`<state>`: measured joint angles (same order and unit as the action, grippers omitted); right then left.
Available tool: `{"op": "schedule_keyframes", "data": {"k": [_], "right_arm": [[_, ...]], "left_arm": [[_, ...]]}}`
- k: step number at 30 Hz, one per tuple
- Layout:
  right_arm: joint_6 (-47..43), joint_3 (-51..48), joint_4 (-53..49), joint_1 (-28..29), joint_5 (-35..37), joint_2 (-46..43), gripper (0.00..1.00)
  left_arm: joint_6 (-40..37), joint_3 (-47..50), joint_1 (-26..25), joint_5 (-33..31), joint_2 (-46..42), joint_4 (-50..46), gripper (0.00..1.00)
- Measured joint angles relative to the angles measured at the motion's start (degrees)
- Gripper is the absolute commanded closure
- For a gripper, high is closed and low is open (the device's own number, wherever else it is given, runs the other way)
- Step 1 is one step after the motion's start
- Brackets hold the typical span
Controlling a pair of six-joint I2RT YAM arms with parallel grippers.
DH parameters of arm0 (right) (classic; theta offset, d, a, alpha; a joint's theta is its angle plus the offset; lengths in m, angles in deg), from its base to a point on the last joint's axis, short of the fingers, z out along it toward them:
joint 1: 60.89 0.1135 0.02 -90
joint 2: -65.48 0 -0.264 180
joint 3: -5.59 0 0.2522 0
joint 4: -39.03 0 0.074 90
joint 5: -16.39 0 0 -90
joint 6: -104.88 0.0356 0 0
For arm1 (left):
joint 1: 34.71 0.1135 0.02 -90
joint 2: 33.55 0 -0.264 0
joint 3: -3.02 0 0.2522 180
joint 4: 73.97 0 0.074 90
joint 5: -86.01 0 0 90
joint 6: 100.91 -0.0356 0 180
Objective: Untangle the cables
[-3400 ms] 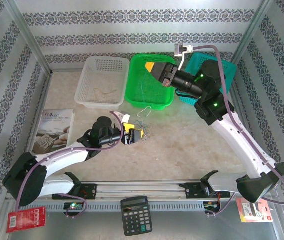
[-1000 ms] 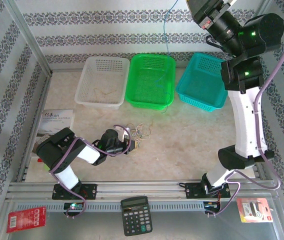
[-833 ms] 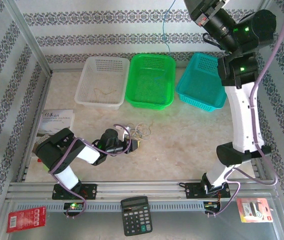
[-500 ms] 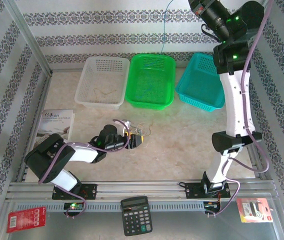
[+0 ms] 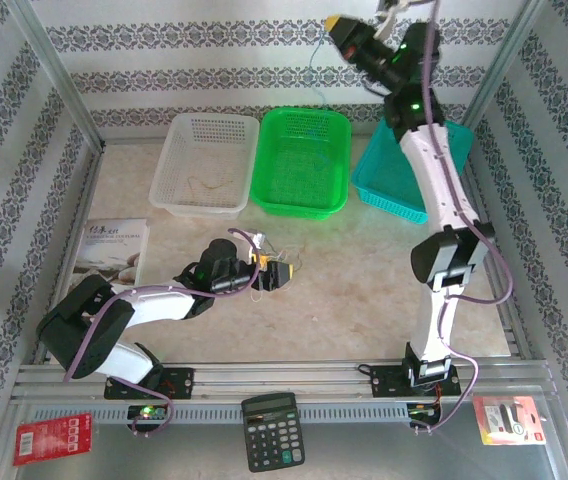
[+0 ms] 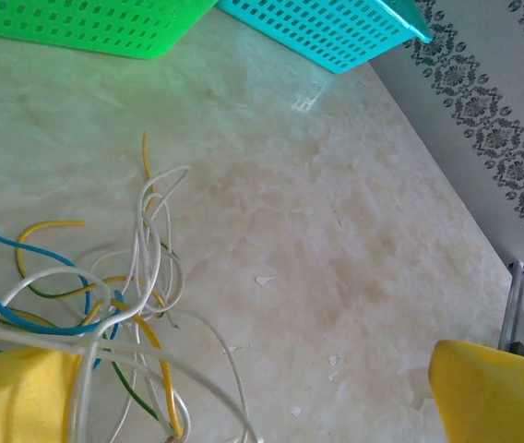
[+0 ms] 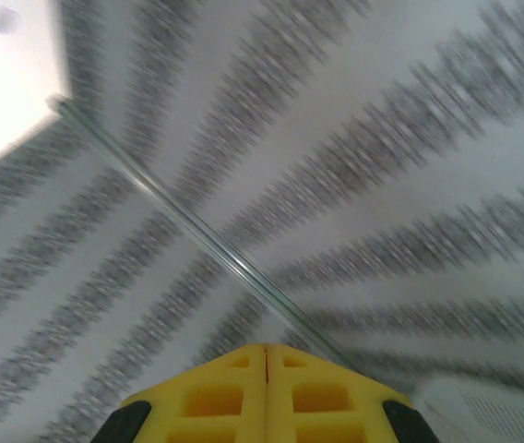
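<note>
Left claw [image 6: 253, 406] gapes wide, its 2 blocky yellow fingertips [image 6: 13, 397] gripping nothing. The cables [image 6: 142, 305], thin glossy curls of white, yellow, blue and green, lie tangled over 1 fingertip on the mottled, stone-look table [image 6: 336, 231]. Right claw [image 7: 267, 355], its ribbed yellow pads pressed together, pinches 1 hair-thin blue strand [image 5: 316, 52] dangling beneath it.

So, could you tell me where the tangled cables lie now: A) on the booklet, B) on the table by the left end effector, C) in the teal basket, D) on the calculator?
B: the cables lie in a loose tangle on the table, right at the open left end effector.
</note>
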<state>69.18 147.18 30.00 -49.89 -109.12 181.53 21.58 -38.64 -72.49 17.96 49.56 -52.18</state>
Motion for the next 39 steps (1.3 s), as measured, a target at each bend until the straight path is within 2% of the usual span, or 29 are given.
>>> {"op": "schedule_keyframes", "data": {"k": [5,6,7,10,12,15,19,24,30,39], "right_arm": [[-6.19,-7.58,-2.89,1.27,0.09,4.76,1.0],[-7.04,-8.24,-3.45,1.44,0.07,6.25,0.93],[-7.96,-8.44,-4.28,1.55,0.09,7.74,0.78],[-10.91,-8.76,-7.56,1.92,0.28,11.8,0.49],[-13.0,-9.2,-10.05,2.01,0.7,13.16,0.37],[-15.78,-9.51,-13.86,2.01,1.97,13.31,0.28],[-18.64,-9.86,-16.15,2.01,3.65,10.93,0.27],[-20.48,-16.52,-16.33,2.4,5.27,1.9,0.29],[-21.38,-32.15,-12.41,5.7,6.64,-14.01,0.3],[-21.57,-59.76,-6.29,10.97,11.02,-32.26,0.3]], "left_arm": [[-0.15,0.0,0.0,-0.57,-0.02,-1.55,0.0],[-0.13,0.02,0.0,-0.85,-0.04,-1.77,0.0],[-0.13,0.02,0.0,-1.18,-0.13,-1.9,0.0],[-0.13,0.15,0.0,-1.95,-0.96,-2.34,0.0],[-0.13,0.17,0.0,-2.49,-1.84,-2.97,0.0],[-0.13,0.24,0.0,-2.97,-3.23,-3.72,0.0],[-0.15,0.68,0.0,-3.56,-4.9,-4.48,0.0],[-0.31,0.87,0.0,-4.37,-5.14,-5.68,0.0],[-0.31,1.53,0.0,-6.19,-7.96,-7.72,0.0],[-0.31,1.49,0.0,-11.74,-19.65,-14.95,0.0]]}}
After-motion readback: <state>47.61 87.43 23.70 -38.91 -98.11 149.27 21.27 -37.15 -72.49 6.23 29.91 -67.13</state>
